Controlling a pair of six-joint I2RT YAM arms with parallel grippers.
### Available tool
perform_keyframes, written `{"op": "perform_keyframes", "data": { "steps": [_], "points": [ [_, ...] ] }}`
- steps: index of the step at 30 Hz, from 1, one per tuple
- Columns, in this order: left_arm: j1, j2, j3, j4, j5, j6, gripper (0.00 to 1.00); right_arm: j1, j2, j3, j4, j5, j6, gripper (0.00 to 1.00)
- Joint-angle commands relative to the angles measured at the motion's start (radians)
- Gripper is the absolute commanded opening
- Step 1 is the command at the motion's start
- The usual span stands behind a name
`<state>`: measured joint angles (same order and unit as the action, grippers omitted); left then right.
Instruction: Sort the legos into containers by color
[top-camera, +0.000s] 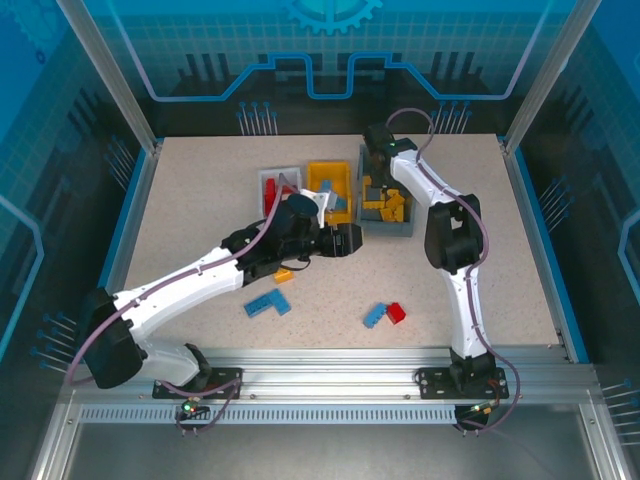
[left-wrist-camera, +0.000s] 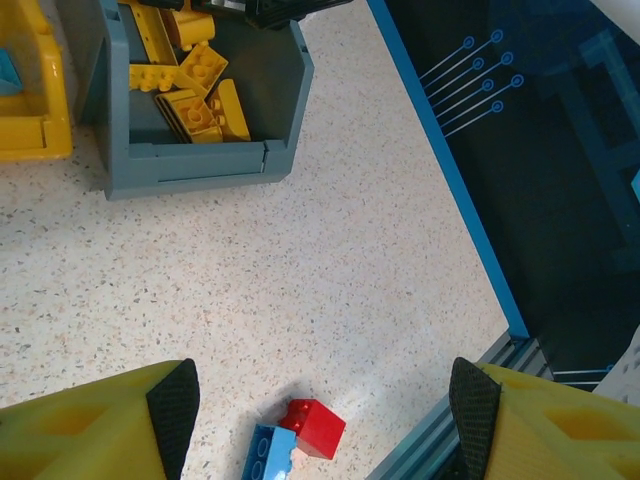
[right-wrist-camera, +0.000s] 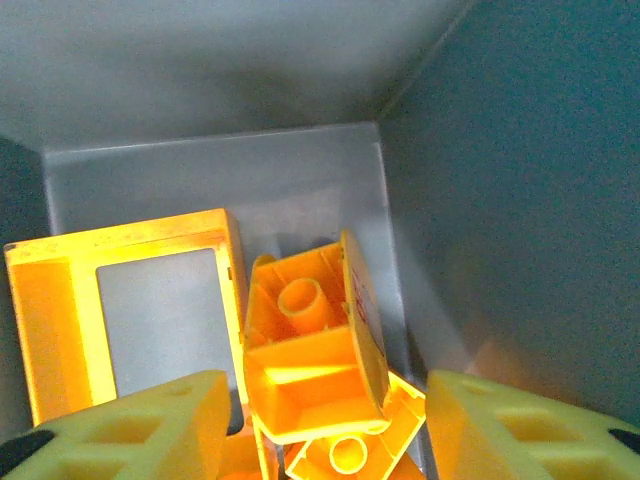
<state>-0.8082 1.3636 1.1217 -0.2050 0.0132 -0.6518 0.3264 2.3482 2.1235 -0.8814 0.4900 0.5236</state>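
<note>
Three bins stand at the back of the table: a white one (top-camera: 268, 176) with red legos, a yellow one (top-camera: 322, 171) with blue legos, and a dark grey one (top-camera: 403, 228) with yellow legos (left-wrist-camera: 190, 95). My left gripper (top-camera: 350, 240) hangs open over the table, empty (left-wrist-camera: 323, 405); below it lie a red brick (left-wrist-camera: 318, 428) and a blue brick (left-wrist-camera: 263, 455), touching. My right gripper (top-camera: 376, 170) is open inside the dark grey bin (right-wrist-camera: 220, 180), its fingers either side of a yellow brick (right-wrist-camera: 310, 350) lying among others, beside a yellow frame (right-wrist-camera: 60, 300).
Loose on the table are an orange brick (top-camera: 284, 274), a blue L-shaped piece (top-camera: 268, 305), and the blue (top-camera: 374, 316) and red (top-camera: 397, 312) pair. A blue raised edge (left-wrist-camera: 450, 190) runs along the left and right sides of the tabletop, with a metal rail (top-camera: 330, 365) along the front.
</note>
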Motion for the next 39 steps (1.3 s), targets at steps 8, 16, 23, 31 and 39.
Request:
{"op": "perform_keyframes", "data": {
  "steps": [8,16,23,31,39],
  "points": [
    [-0.013,-0.055,-0.035,-0.027,-0.027,0.022,0.71,0.084,-0.267,-0.044,0.033,0.066,-0.014,0.56],
    [-0.050,-0.077,-0.066,-0.078,-0.043,0.073,0.72,0.145,-0.644,-0.363,0.140,0.061,0.000,0.55],
    [-0.189,0.024,-0.024,-0.117,-0.017,0.256,0.74,0.177,-1.118,-0.817,0.143,-0.134,0.064,0.58],
    [-0.288,0.328,0.171,-0.197,-0.015,0.474,0.75,0.175,-1.707,-1.135,0.035,-0.379,0.141,0.79],
    [-0.317,0.611,0.406,-0.308,-0.042,0.587,0.78,0.174,-1.930,-1.111,0.061,-0.619,0.062,0.94]
  ]
}}
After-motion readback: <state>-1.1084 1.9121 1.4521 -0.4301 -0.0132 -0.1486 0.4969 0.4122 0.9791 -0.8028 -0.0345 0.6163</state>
